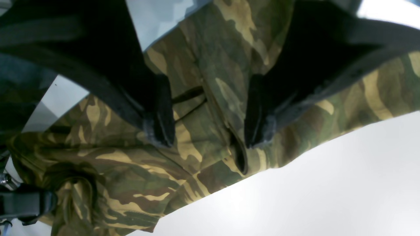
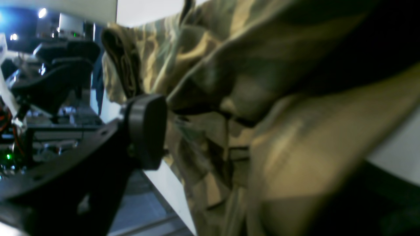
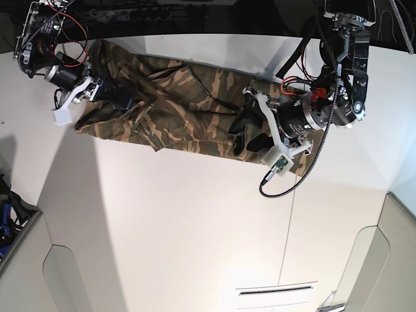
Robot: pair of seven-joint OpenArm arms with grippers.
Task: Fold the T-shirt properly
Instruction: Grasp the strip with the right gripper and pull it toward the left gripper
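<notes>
1. Left wrist view: the left gripper [image 1: 210,131] stands with its jaws spread, holding nothing. The T-shirt [image 1: 203,72] lies directly under and between the two dark fingers [image 1: 160,121], with a raised fold or seam running up through the gap. Bare white table [image 1: 328,183] lies just beyond the fingertips, so the gripper sits near one long edge of the cloth.

2. Right wrist view: the picture is blurred. Only one pad [image 2: 146,131] of the right gripper shows clearly; camouflage cloth bunches right beside it and fills the space ahead. The other jaw is lost in the dark, but the gap looks wide, and I cannot tell that anything is pinched.

3. Base view: the T-shirt [image 3: 175,97] is stretched into a long band between the right gripper [image 3: 107,97] at one end and the left gripper [image 3: 250,133] at the other.

4. Judgement: the step in hand seems to be taking hold with the right gripper. The next move calls for the right gripper to close on the cloth beside it.
</notes>
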